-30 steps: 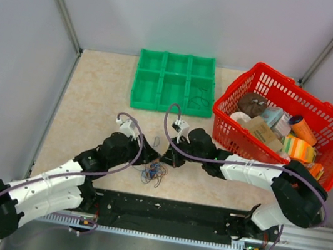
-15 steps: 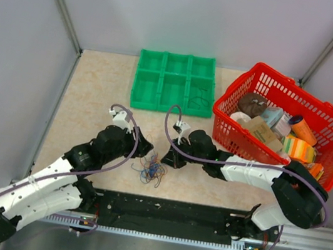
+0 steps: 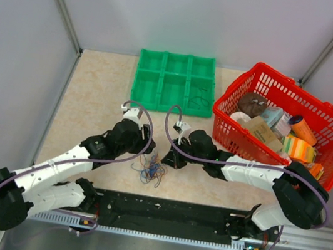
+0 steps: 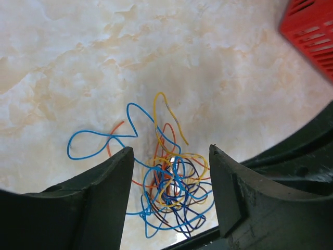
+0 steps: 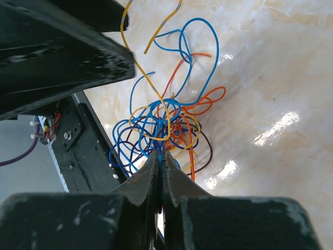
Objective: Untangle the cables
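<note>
Right fingers (image 5: 138,191) hide the pinched strand of the cables (image 5: 165,124), possibly blue.

Left end effector (image 4: 170,159) spread, right (image 5: 160,154) pinched

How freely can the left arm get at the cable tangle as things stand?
Probably yes: the left gripper, jaws open, hangs right over the cables, nothing between. The right gripper, shut on strands of them, is close and could crowd it.

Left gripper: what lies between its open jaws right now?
The cables, a loose multicoloured tangle lying on the table, are below the gap between the jaws of the left gripper. The left wrist view shows this.
</note>
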`<state>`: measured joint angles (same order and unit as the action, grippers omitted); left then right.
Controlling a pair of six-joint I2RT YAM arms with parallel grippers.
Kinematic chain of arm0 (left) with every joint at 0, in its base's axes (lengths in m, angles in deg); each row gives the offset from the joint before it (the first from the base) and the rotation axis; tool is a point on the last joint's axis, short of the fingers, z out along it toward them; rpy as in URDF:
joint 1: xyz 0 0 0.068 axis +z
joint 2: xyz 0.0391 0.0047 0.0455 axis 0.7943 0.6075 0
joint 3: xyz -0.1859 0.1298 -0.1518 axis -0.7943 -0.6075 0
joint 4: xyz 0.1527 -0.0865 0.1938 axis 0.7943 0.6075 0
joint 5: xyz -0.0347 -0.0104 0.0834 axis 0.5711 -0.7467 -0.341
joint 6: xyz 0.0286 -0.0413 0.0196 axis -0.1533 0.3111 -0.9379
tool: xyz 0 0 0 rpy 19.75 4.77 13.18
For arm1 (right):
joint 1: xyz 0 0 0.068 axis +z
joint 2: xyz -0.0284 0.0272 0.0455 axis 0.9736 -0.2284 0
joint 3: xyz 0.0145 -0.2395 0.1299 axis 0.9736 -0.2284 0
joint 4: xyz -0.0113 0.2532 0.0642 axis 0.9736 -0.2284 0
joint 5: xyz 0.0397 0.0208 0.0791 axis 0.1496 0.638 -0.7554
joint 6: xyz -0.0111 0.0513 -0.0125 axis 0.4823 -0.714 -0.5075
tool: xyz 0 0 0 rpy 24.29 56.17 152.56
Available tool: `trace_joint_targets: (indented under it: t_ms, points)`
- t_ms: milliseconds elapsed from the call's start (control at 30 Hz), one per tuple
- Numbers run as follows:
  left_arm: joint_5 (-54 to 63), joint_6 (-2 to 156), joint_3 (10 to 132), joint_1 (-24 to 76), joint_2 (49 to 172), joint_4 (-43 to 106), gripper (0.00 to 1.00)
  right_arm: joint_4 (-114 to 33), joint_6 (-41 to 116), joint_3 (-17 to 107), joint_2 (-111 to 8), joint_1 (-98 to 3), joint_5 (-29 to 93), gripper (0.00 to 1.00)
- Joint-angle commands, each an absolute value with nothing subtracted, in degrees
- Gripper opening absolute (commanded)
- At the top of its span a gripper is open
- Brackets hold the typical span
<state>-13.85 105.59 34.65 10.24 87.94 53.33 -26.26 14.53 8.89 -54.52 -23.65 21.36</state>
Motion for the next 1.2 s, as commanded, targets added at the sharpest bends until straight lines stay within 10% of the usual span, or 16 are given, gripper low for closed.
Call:
trace_joint_targets:
  t_ms: [0,233,633,1167]
  points:
    - [-14.9,103.7,37.9,10.9,93.4,47.8,0.60,-24.3,14.5,8.5,-52.4,-23.2,21.0,0.00]
    - [-16.2,99.6,42.2,11.8,98.1,46.5,0.00,-23.6,14.4,7.3,-51.7,-23.0,20.3,0.00]
    - [-16.1,87.3,62.6,11.8,77.6,45.1,0.00,-22.2,11.7,4.6,-50.3,-23.3,25.6,0.00]
    - [-10.2,82.8,93.7,11.8,87.3,46.9,0.00,-18.9,8.1,1.5,-51.7,-26.1,26.6,0.00]
